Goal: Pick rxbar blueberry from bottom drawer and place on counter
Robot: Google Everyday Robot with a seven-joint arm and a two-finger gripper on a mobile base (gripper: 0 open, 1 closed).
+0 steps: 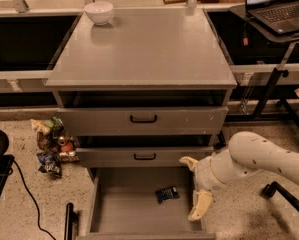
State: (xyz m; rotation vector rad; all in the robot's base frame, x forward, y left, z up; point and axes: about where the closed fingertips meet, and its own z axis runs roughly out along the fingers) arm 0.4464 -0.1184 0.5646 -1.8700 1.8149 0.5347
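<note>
The rxbar blueberry (pixel 167 194), a small dark flat bar, lies on the floor of the open bottom drawer (pixel 124 204), right of the middle. My gripper (pixel 193 188) hangs at the drawer's right wall, just right of the bar and apart from it. Its two cream fingers are spread, one finger (pixel 188 161) up near the middle drawer's front and the other (pixel 199 205) down by the drawer's right wall. It holds nothing. The grey counter (pixel 144 49) tops the cabinet above.
A white bowl (pixel 99 11) sits at the counter's back left. Two shallower drawers with black handles (pixel 143 119) are above the open one. Colourful snack packets (pixel 51 146) lie on the floor at left. A laptop desk (pixel 274 14) stands at right, with its stand legs beside my arm.
</note>
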